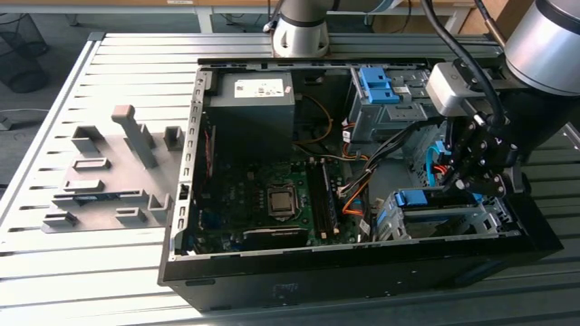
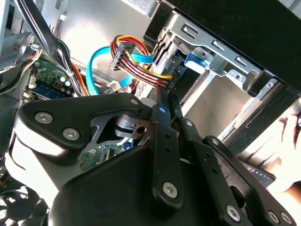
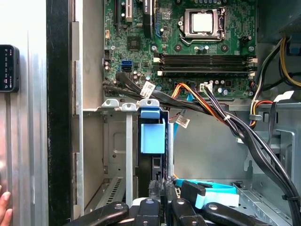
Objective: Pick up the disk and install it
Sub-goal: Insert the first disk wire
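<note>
The disk (image 1: 422, 199), silver with a blue plastic frame, sits in the metal drive cage (image 1: 390, 217) at the near right corner of the open computer case. In the first wrist view the disk (image 3: 153, 136) is edge-on, standing between the cage's rails (image 3: 127, 155). My gripper (image 1: 458, 185) hangs right over the cage's far end. In both wrist views its black fingers are together, with the tips (image 3: 162, 186) at the end of the disk. The second wrist view has the gripper (image 2: 164, 96) just short of the disk's blue tab (image 2: 195, 61).
Bundled cables (image 2: 136, 61) and a blue data cable run close beside the fingers. A grey power supply (image 1: 254, 95) and blue brackets (image 1: 376, 81) sit at the case's back. A grey fixture plate (image 1: 109, 183) lies on the table. A hand (image 3: 3, 207) rests by the case wall.
</note>
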You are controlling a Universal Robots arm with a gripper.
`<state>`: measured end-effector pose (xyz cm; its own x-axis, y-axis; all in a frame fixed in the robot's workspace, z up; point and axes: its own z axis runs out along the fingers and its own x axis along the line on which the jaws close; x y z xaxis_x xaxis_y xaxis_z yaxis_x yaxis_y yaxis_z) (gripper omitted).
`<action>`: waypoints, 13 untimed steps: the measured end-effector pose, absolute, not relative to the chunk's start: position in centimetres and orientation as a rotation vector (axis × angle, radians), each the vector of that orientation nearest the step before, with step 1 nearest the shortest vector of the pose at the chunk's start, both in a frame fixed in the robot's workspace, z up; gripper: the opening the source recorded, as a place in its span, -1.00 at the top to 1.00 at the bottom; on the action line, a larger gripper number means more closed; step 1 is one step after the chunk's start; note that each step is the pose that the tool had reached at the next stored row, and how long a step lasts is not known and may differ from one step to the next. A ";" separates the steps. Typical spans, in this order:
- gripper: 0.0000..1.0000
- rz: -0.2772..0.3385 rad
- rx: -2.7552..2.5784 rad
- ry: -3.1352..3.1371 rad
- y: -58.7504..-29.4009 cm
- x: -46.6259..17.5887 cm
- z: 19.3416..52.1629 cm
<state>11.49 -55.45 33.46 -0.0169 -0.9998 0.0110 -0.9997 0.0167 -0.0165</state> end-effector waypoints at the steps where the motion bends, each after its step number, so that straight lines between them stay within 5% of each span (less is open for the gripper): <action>1: 0.68 -0.028 -2.201 2.238 -55.4 11.5 33.5; 13: 0.68 -0.017 -2.204 2.246 -55.4 11.7 33.1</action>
<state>11.72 -55.45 33.12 -0.0191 -0.9998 0.0112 -0.9998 0.0191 -0.0037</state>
